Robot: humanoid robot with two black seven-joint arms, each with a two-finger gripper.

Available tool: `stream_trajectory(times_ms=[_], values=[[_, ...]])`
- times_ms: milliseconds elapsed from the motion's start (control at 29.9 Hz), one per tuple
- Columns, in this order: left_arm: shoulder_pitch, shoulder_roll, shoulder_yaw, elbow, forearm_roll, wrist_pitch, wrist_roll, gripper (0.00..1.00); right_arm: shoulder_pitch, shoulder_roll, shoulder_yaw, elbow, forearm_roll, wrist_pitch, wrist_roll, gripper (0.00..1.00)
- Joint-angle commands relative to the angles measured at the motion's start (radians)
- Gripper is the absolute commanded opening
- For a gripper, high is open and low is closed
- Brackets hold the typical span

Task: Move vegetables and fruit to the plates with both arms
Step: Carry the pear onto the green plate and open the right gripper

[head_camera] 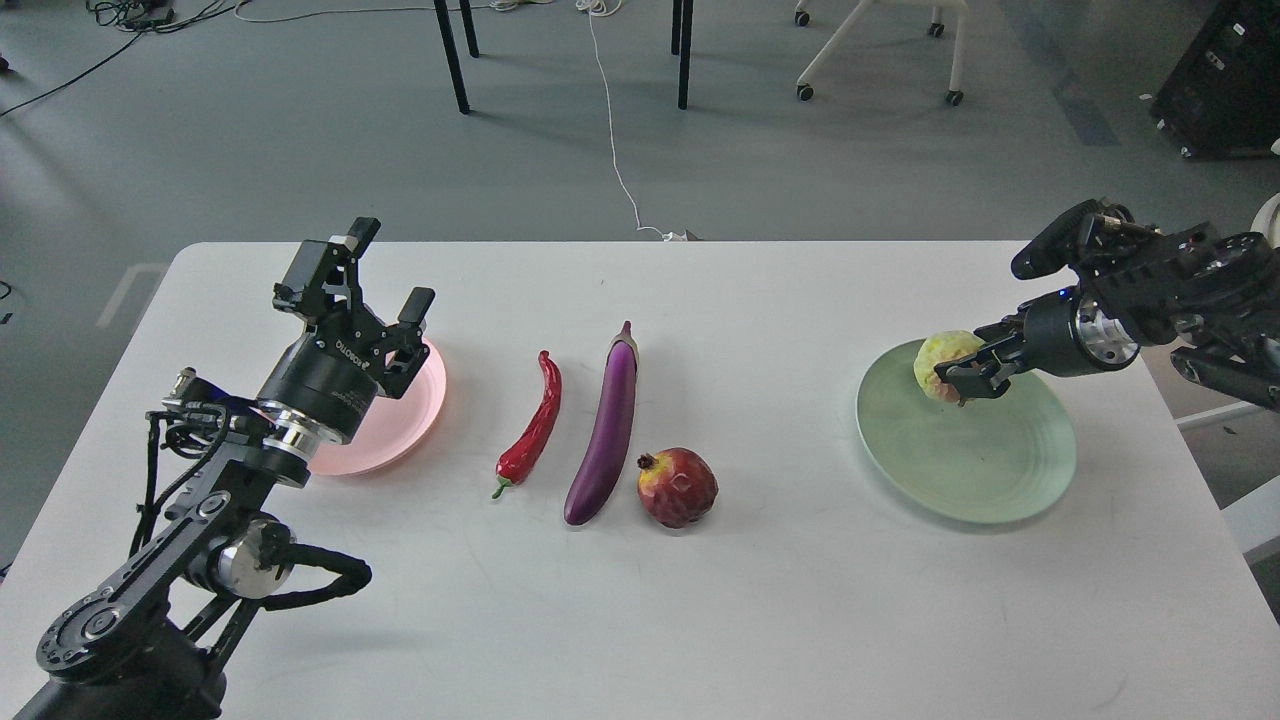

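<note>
My right gripper (962, 381) is shut on the bumpy yellow-green fruit (938, 361) and holds it low over the far part of the pale green plate (965, 465); I cannot tell if the fruit touches the plate. The red chili pepper (532, 427), the purple eggplant (606, 424) and the red pomegranate (678, 487) lie side by side mid-table. My left gripper (378, 290) is open and empty, raised over the pale pink plate (400, 425), which my left arm partly hides.
The white table (700, 620) holds everything. Beyond its far edge, on the grey floor, are a white cable (612, 130), dark table legs (452, 55) and a wheeled chair base (880, 50).
</note>
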Motion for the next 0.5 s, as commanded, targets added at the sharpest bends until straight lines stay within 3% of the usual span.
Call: stream_trajectory(times_ms=[0,134,334,468], values=[[0.002,0.000,0.001,0.000,0.000,-0.001,0.000,1.00,-0.030,-0.001,0.000,-0.018,0.001,-0.052,0.000,0.74],[0.000,0.004,0.001,0.000,0.000,-0.001,0.000,1.00,-0.033,-0.006,0.008,-0.014,0.002,-0.071,0.000,0.97],[0.002,0.017,0.001,0.000,0.000,-0.002,0.000,1.00,0.051,-0.044,0.031,0.103,0.005,-0.076,0.000,0.97],[0.002,0.017,0.003,0.000,0.000,-0.002,0.000,1.00,0.203,-0.063,0.057,0.311,0.012,-0.074,0.000,0.97]])
